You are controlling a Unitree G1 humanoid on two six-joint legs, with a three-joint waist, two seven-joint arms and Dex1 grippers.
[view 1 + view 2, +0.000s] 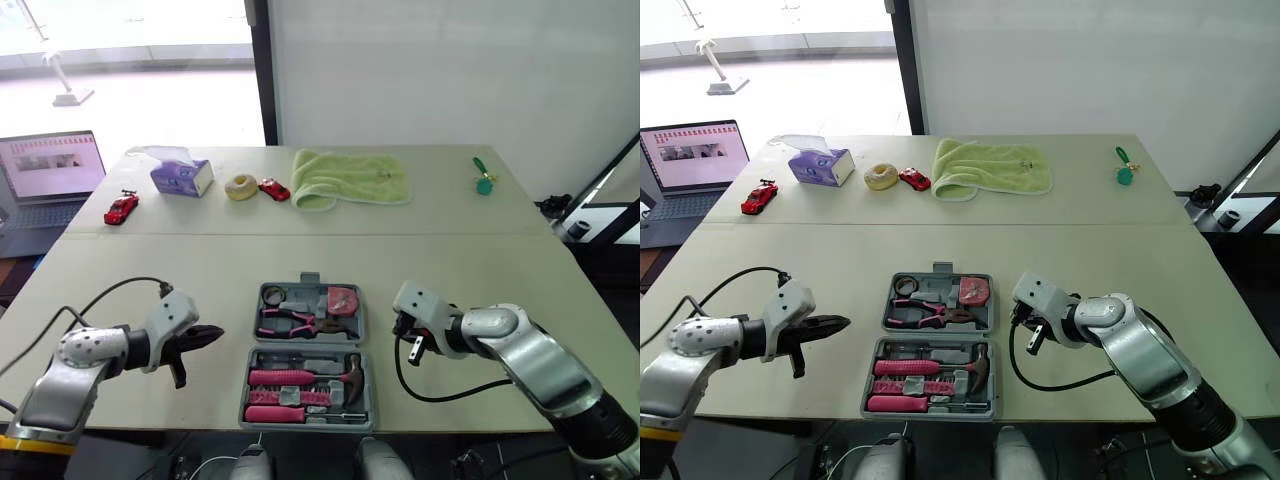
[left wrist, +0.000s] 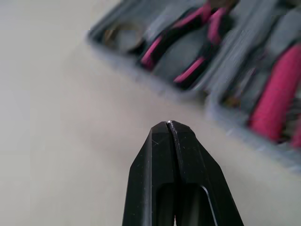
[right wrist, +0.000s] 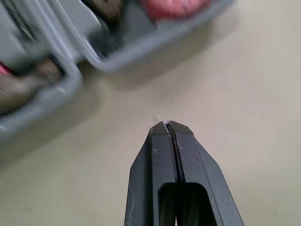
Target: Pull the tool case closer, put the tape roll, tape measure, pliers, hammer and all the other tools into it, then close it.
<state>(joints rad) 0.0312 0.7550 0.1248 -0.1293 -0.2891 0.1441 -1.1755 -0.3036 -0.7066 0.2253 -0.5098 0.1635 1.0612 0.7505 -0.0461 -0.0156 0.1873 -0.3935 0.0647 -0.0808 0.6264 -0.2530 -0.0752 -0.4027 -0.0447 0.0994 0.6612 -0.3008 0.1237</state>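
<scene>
- The open grey plastic tool case (image 1: 306,346) is lying at the near edge of the pale table (image 1: 450,260), midway between both arms, with pink-handled tools (image 1: 275,378) sitting in both halves.
- Its hinge is running left to right (so closing probably means folding the far half nearward).
- The left gripper (image 1: 216,334) is pointing at its left side and the right gripper (image 3: 168,125) is waiting just beside its right side, both with fingers pressed together and empty.

left pincer (image 2: 169,123): closed tight, empty, aimed inward | right pincer (image 3: 168,123): closed tight, empty, aimed inward
</scene>
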